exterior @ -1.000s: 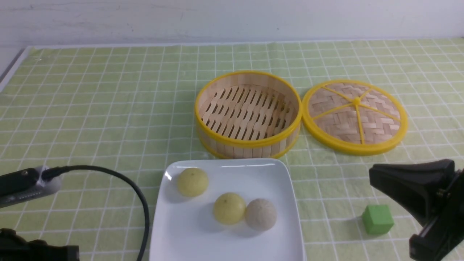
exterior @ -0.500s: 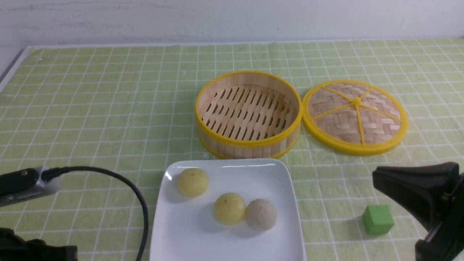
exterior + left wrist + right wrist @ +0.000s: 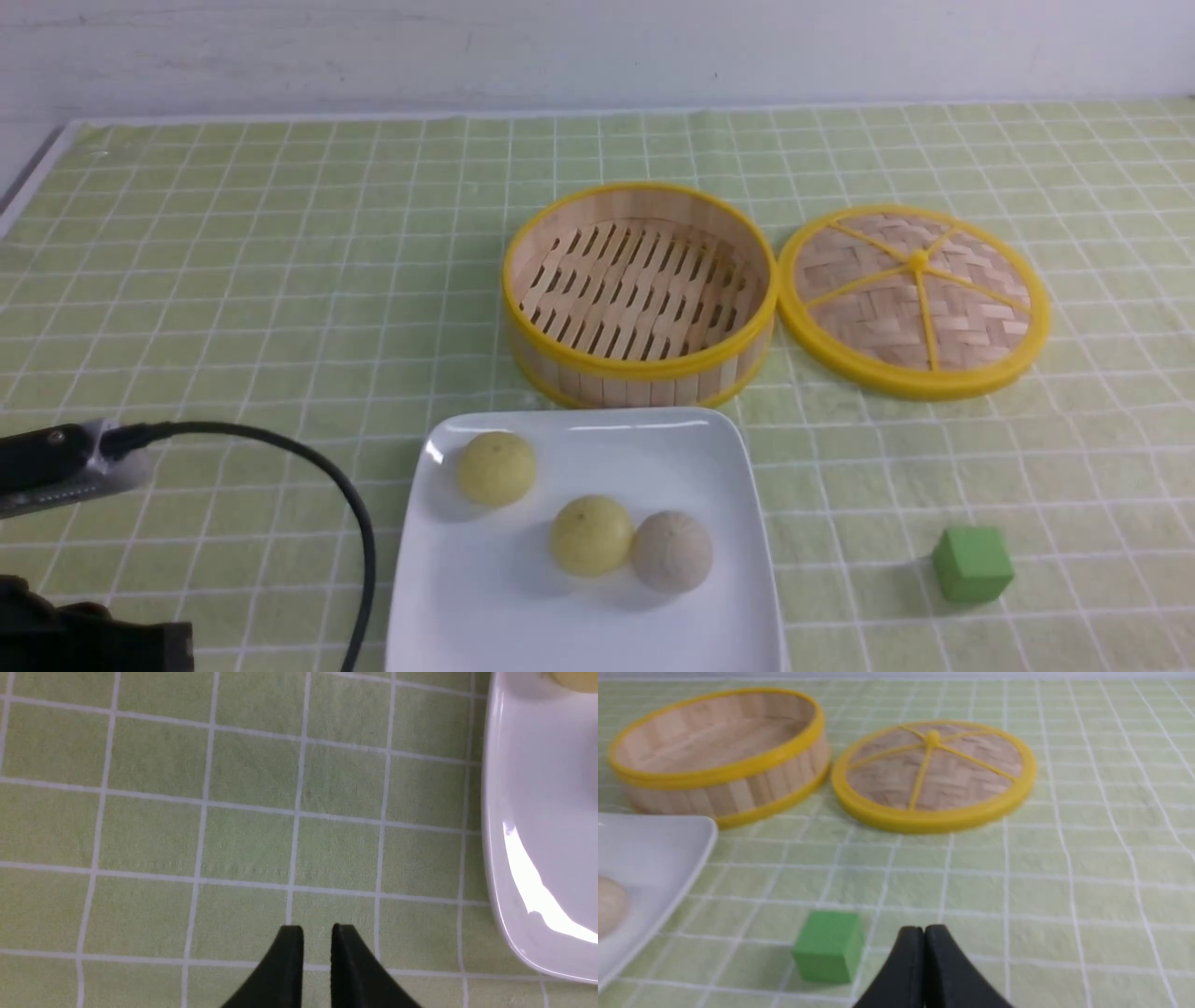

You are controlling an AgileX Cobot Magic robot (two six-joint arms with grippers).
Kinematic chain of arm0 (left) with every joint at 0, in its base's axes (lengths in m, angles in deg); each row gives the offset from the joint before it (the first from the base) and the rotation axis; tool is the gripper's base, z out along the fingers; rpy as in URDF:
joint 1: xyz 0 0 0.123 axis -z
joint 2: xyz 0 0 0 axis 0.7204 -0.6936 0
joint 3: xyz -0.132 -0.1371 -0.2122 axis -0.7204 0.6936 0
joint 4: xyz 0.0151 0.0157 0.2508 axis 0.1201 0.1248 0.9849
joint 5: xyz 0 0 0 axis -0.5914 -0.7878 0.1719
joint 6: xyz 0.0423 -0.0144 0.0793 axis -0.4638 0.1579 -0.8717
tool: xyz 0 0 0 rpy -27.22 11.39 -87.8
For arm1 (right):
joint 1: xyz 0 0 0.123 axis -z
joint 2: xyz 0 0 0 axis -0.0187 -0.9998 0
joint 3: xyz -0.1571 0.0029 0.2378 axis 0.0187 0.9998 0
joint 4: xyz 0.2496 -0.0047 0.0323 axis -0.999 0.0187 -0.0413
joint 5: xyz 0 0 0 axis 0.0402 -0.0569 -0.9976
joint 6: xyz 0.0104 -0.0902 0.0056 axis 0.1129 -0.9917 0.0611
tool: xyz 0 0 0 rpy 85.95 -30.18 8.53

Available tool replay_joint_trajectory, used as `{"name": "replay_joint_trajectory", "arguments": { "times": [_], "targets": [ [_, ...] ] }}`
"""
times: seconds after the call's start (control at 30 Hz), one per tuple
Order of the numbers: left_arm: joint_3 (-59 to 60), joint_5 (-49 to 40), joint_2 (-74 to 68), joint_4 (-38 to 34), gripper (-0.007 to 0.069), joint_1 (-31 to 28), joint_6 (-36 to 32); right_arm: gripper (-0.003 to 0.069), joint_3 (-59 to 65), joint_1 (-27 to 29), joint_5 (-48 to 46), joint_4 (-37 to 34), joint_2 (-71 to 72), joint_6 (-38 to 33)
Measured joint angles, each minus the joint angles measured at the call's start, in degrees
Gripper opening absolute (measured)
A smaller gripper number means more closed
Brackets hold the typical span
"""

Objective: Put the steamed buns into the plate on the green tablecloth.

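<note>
The white square plate (image 3: 597, 635) lies at the near middle of the green tablecloth (image 3: 280, 280). Three steamed buns sit on it: a pale yellow one (image 3: 497, 469) at the back left, a second pale yellow one (image 3: 591, 535) and the grey-beige one (image 3: 672, 551) touching side by side. My left gripper (image 3: 317, 933) hovers over bare cloth beside the plate's rim (image 3: 495, 812), fingertips nearly together and empty. My right gripper (image 3: 923, 931) is shut and empty, well above the cloth, back from the green cube (image 3: 828, 945). The right gripper is out of the front view.
The empty bamboo steamer basket (image 3: 639, 294) stands behind the plate, with its woven lid (image 3: 915, 299) flat to its right. The green cube (image 3: 973, 564) lies right of the plate. My left arm's body and black cable (image 3: 355, 523) sit at the near left.
My right arm has drawn back toward the lower right and left the front view. The left arm has barely shifted. The buns and the plate have not moved.
</note>
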Motion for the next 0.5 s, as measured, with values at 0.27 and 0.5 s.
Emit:
{"name": "replay_joint_trajectory", "arguments": {
  "times": [0.27, 0.5],
  "targets": [
    [0.00, -0.23, 1.69, 0.00, 0.0091, 0.00, -0.03, 0.0014, 4.08, 3.76, -3.45, 0.00, 5.62, -0.06],
    [0.00, -5.85, 16.91, 0.30, 0.0002, 0.00, -2.19, 0.0020, 4.15, 3.82, -3.24, -0.01, 5.67, -0.06]
  ]
}}
